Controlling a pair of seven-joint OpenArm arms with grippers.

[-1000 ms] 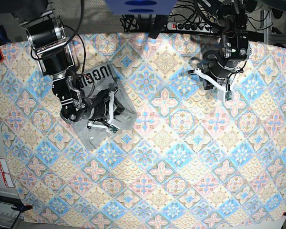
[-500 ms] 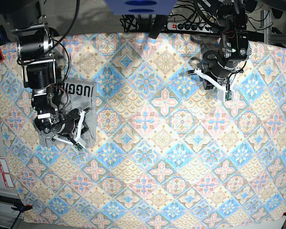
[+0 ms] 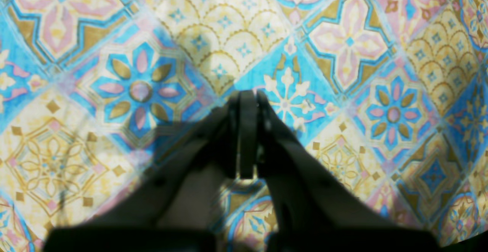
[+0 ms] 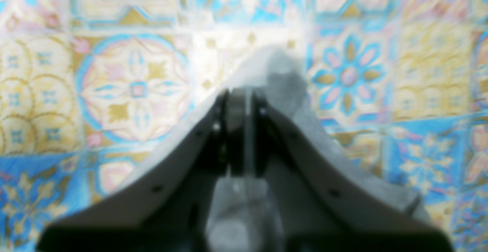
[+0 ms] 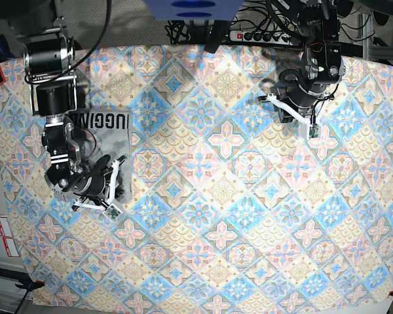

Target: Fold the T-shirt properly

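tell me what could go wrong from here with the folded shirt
1. The right gripper is shut on an edge of the T-shirt; a hasty pull could drag that layer and undo the fold.
2. The shirt lies near the tablecloth's side edge, so more dragging that way might take it off the table.
3. The left gripper is shut and holds nothing, far from the shirt, so it cannot pin the fold if it slips.
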